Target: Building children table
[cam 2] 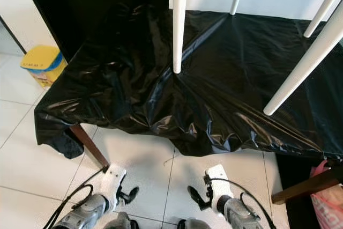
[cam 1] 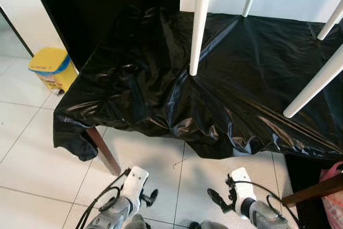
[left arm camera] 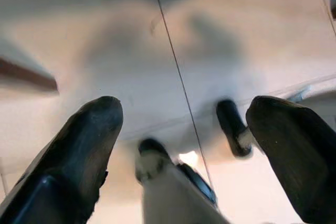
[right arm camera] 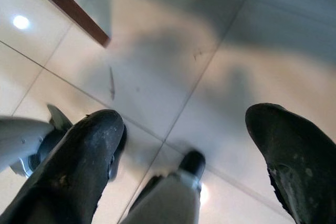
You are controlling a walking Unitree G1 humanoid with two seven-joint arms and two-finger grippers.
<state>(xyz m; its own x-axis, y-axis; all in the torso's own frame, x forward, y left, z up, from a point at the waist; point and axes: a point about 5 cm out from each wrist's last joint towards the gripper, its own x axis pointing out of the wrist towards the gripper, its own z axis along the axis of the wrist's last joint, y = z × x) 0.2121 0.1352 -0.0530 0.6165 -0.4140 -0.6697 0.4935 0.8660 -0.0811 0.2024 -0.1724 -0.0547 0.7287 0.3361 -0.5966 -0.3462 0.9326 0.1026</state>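
Several white table legs stand on a black plastic sheet (cam 1: 161, 79) that covers a low table. The nearest leg (cam 1: 199, 25) presses its tip into the sheet and creases it; another leg (cam 1: 316, 84) slants at the right. Their upper ends run out of the picture. My left gripper (cam 1: 150, 196) and right gripper (cam 1: 216, 197) hang low over the white floor tiles, in front of the covered table and apart from it. In the wrist views the left gripper (left arm camera: 184, 129) and the right gripper (right arm camera: 184, 129) are open, with nothing held between the fingers.
A yellow bin (cam 1: 51, 68) stands on the floor at the left, beside the table. A brown wooden table leg (cam 1: 104, 151) shows under the sheet's near left corner. At the right are a pink bag (cam 1: 335, 199) and a brown wooden bar (cam 1: 313, 191).
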